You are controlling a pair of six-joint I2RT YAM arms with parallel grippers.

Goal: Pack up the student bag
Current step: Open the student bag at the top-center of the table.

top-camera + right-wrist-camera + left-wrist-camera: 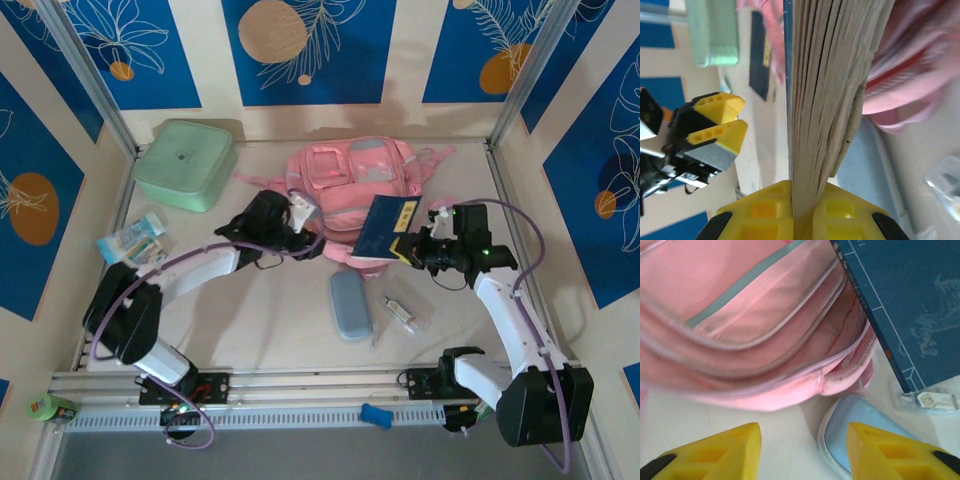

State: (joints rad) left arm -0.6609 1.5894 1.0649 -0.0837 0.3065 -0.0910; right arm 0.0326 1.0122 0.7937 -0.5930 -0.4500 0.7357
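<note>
Quick status from me. My right gripper (pixel 405 248) is clenched hard on a blue book (pixel 385 228), pinching it by one edge. In the right wrist view, my yellow fingers (pixel 840 212) are squeezed on either side of the cover and the fanned pages, with no gap at all.

The student bag (pixel 355 180) lies flat at 12 o'clock on the table (pixel 270 320), up against the far wall with its front pockets facing up. The book is tilted over the bag's 5 o'clock corner. I honestly can't tell whether its far corner is inside the bag or just resting on the fabric.

My left gripper (pixel 298 228) is released, with the fingers well apart and nothing between them. It hangs just beside the bag's near edge, at about the bag's 7 o'clock. In the left wrist view, the bag's zip seams and grey strip are at 12 o'clock, the book is at 2 o'clock, and a pale blue case (pixel 840 432) peeks in at 5 o'clock.

The case lies flat on the table at the bag's 6 o'clock, near it but not touching. A small clear plastic thing (pixel 405 315) sits just beside the case, at its 3 o'clock. It's too small for me to say what it is.

A green box (pixel 187 163) sits at 10 o'clock on the table, clear of the bag. A tissue packet (pixel 135 240) lies at 9 o'clock by the wall.
</note>
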